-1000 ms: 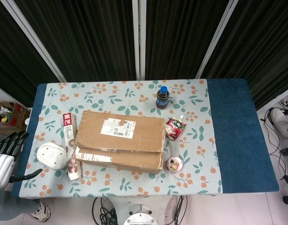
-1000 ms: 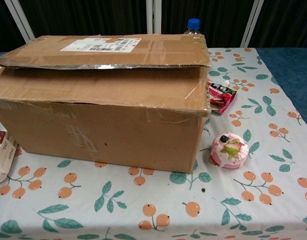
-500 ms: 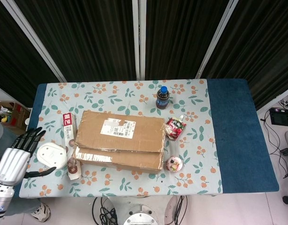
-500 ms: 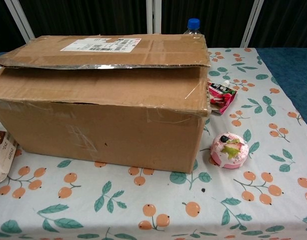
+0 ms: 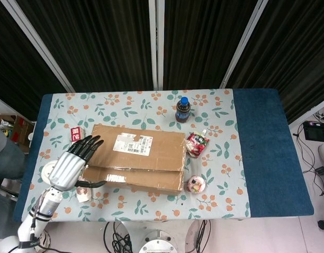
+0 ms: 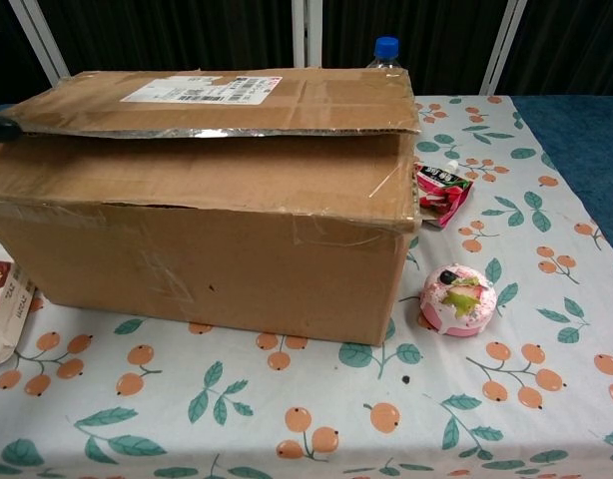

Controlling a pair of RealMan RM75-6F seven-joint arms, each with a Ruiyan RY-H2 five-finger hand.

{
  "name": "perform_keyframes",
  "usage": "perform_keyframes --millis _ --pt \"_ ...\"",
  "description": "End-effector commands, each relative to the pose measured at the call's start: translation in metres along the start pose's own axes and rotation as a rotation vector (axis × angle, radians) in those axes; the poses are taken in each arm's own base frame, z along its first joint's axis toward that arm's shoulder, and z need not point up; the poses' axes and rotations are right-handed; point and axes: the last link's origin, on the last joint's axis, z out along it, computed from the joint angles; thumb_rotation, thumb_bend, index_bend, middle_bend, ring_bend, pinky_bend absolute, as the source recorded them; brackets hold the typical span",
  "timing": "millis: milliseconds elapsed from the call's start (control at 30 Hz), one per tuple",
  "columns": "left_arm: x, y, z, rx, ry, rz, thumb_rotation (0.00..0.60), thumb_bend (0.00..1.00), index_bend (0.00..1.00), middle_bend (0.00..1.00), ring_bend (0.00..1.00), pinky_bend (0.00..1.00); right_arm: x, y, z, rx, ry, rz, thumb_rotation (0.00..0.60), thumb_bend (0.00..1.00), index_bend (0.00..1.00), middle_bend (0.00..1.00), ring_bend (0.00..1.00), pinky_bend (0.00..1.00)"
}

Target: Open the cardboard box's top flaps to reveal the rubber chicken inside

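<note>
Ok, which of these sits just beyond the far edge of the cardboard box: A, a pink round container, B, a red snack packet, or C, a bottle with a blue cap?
C: the bottle with the blue cap stands behind the cardboard box in the head view.

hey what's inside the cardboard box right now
Cannot tell: the cardboard box has its top flaps lying closed, hiding the inside. Only a shipping label shows on top.
</note>
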Motion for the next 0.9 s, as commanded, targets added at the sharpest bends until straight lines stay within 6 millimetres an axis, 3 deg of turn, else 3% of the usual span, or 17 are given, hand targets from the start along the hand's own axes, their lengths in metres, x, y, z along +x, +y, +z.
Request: perform_keyframes --millis 33,500,567,633,767,900 --pt "-0.009 0.005 0.014 -0.025 -0.002 0.020 0.272 0.00 0.04 0.05 0.07 0.19 0.000 0.000 0.000 0.002 -0.001 0.000 0.600 0.06 0.00 0.00 0.00 0.00" --pt "-0.033 0.022 0.055 -0.052 0.131 0.107 0.468 0.00 0.04 0.05 0.07 0.19 0.000 0.003 -0.002 -0.010 0.002 0.004 0.600 0.06 0.00 0.00 0.00 0.00" --pt "-0.032 0.024 0.060 -0.057 0.153 0.119 0.544 0.03 0.04 0.05 0.07 0.19 0.000 0.003 -0.003 -0.011 0.002 0.005 0.600 0.06 0.00 0.00 0.00 0.00" --pt "-0.029 0.026 0.066 -0.071 0.177 0.130 0.597 0.08 0.04 0.05 0.07 0.19 0.000 0.004 -0.003 -0.011 0.004 0.006 0.600 0.06 0.00 0.00 0.00 0.00" --pt "-0.012 0.027 0.082 -0.096 0.232 0.155 0.600 0.15 0.04 0.05 0.07 0.19 0.002 0.005 -0.003 -0.011 0.008 0.004 0.600 0.06 0.00 0.00 0.00 0.00" --pt "0.024 0.028 0.120 -0.113 0.326 0.197 0.600 0.16 0.04 0.05 0.07 0.19 0.005 0.004 -0.003 -0.009 0.017 0.002 0.600 0.06 0.00 0.00 0.00 0.00"
